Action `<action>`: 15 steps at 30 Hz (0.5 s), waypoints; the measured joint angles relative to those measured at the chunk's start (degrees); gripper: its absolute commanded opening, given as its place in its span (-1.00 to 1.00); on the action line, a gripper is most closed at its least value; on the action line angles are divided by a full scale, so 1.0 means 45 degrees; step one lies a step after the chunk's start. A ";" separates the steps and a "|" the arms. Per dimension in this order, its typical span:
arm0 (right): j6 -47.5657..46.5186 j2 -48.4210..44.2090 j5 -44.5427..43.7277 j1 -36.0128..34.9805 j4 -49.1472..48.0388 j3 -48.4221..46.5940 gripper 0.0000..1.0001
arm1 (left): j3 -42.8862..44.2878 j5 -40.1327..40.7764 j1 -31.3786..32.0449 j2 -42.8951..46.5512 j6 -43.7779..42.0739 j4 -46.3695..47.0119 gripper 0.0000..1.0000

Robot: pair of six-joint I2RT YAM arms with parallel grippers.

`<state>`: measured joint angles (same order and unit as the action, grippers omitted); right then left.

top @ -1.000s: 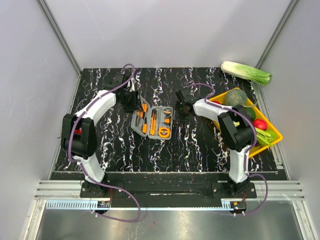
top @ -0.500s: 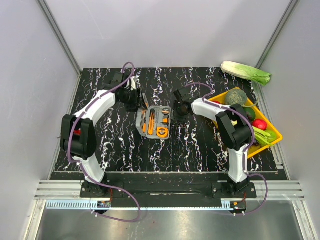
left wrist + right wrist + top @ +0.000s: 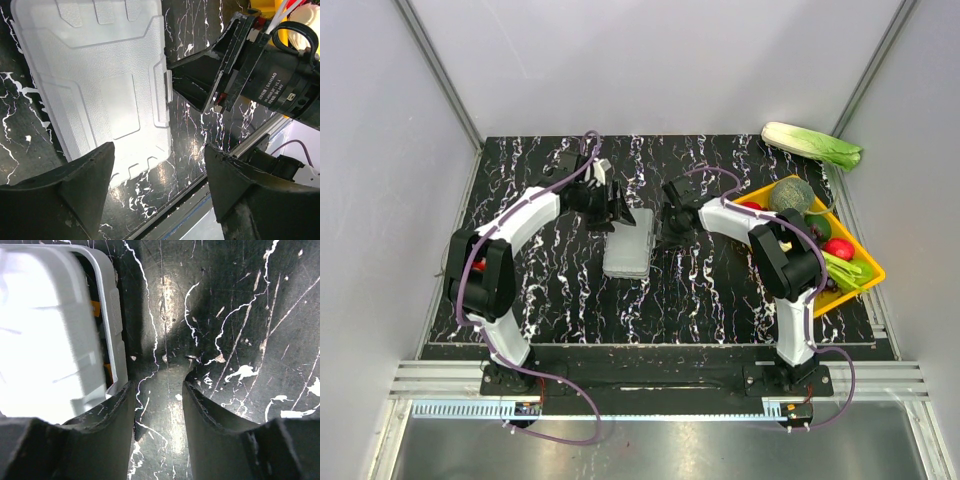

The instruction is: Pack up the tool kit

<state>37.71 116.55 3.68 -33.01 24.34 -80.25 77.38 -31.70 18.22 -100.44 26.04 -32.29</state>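
The tool kit's grey case [image 3: 628, 245] lies mid-table with its lid folded down, so from above the tools are hidden. In the left wrist view the lid [image 3: 95, 75] fills the upper left. My left gripper [image 3: 159, 150] hovers open over its lower edge, holding nothing; from above it [image 3: 618, 212] sits at the case's far end. My right gripper [image 3: 666, 228] stands open just right of the case. In its own view the right gripper [image 3: 158, 385] has only table between the fingers. The case [image 3: 50, 335] is beside its left finger, and an orange tool [image 3: 95, 310] shows through a narrow gap under the lid.
A yellow tray [image 3: 865, 270] of vegetables sits at the right edge of the table. A napa cabbage [image 3: 812, 146] lies beyond it at the back right. The right arm's wrist [image 3: 260, 65] is close to the case's right side. The table's edge rail [image 3: 235, 150] runs well away from the left gripper.
The case lid has swung from open, with the orange tools showing, down onto the base. My left gripper moved right with it, then opened and let go. The right gripper crept slightly left.
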 measured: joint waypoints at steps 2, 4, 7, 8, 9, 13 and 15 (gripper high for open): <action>0.0112 -0.0005 -0.0112 0.0000 0.0015 0.0015 -0.03 | -0.0112 0.0015 0.0029 0.0000 0.0034 0.0073 0.57; 0.0189 -0.0097 -0.0330 -0.0005 -0.0019 0.0131 -0.01 | -0.0214 0.0165 0.0024 0.0000 0.0029 0.0175 0.59; 0.0262 -0.0466 -0.0874 -0.0010 0.0112 0.0549 0.03 | -0.0393 0.0617 0.0024 0.0000 -0.0005 0.0228 0.61; 0.0272 -0.0593 -0.1044 -0.0005 0.0253 0.0675 0.06 | -0.0457 0.0797 0.0024 0.0000 -0.0019 0.0228 0.61; 0.0267 -0.0719 -0.1224 0.0000 0.0423 0.0782 0.10 | -0.0544 0.1035 0.0024 0.0000 -0.0024 0.0238 0.62; 0.0262 -0.1078 -0.1559 0.0015 0.1010 0.0908 0.31 | -0.0923 0.1899 0.0024 -0.0005 -0.0015 0.0223 0.62; 0.0267 -0.1287 -0.1564 0.0015 0.1122 0.0908 0.42 | -0.1078 0.2234 0.0024 -0.0034 0.0029 0.0189 0.63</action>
<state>38.92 110.76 -3.36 -32.95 29.39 -76.16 72.53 -21.65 18.33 -100.60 26.17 -31.44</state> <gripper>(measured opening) 0.632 0.809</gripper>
